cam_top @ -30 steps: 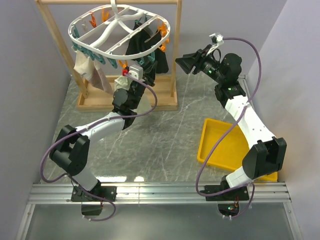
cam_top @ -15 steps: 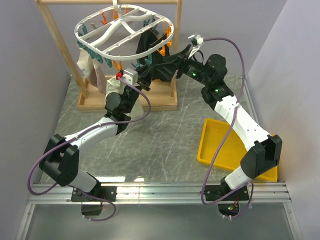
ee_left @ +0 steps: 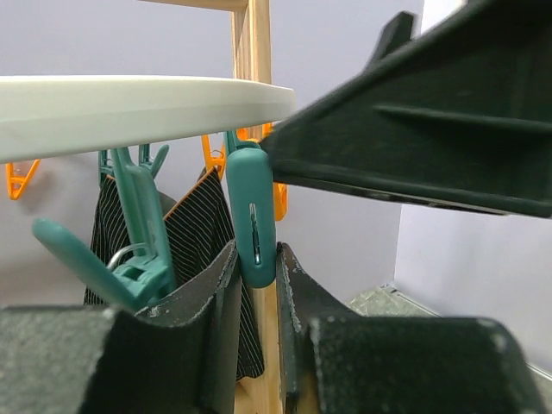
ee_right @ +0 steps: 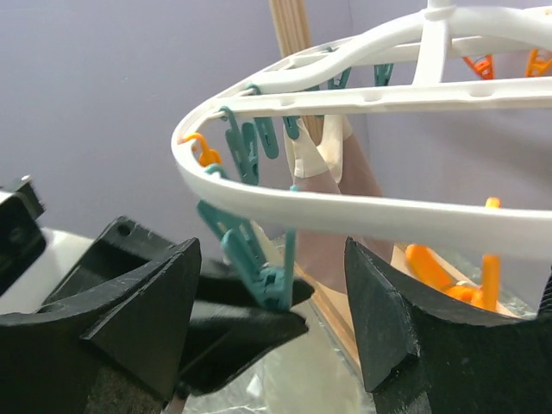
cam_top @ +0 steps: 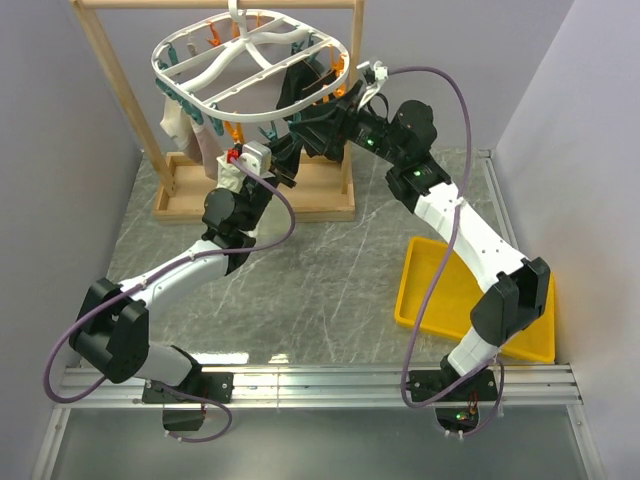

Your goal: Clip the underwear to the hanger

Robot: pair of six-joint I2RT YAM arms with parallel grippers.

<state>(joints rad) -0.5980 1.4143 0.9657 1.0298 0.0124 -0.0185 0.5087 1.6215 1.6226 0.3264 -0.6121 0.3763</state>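
The white hanger (cam_top: 250, 62) hangs from the wooden rack, ringed by teal and orange clips. The pale cream underwear (cam_top: 172, 115) dangles under its left side; in the right wrist view the underwear (ee_right: 304, 158) shows behind the rim (ee_right: 362, 211). My left gripper (cam_top: 282, 152) reaches up under the hanger's near rim, shut on a teal clip (ee_left: 254, 220), with the left gripper (ee_left: 256, 260) pinching the clip's lower end. My right gripper (cam_top: 303, 122) comes in from the right, open, and the right gripper (ee_right: 272, 315) straddles that teal clip (ee_right: 263, 267) and the left fingers (ee_right: 241, 323).
A black striped garment (ee_left: 185, 233) hangs on the hanger's right side (cam_top: 300, 85), close behind both grippers. A beige-pink cloth (cam_top: 207, 150) hangs beside the underwear. The wooden rack's post (cam_top: 347, 110) and base (cam_top: 255, 205) stand just behind. A yellow tray (cam_top: 440, 290) lies at the right.
My right arm has swung left from open space to the hanger's near rim and its jaws have widened. My left arm has shifted left with the clip, and the hanger has swayed.
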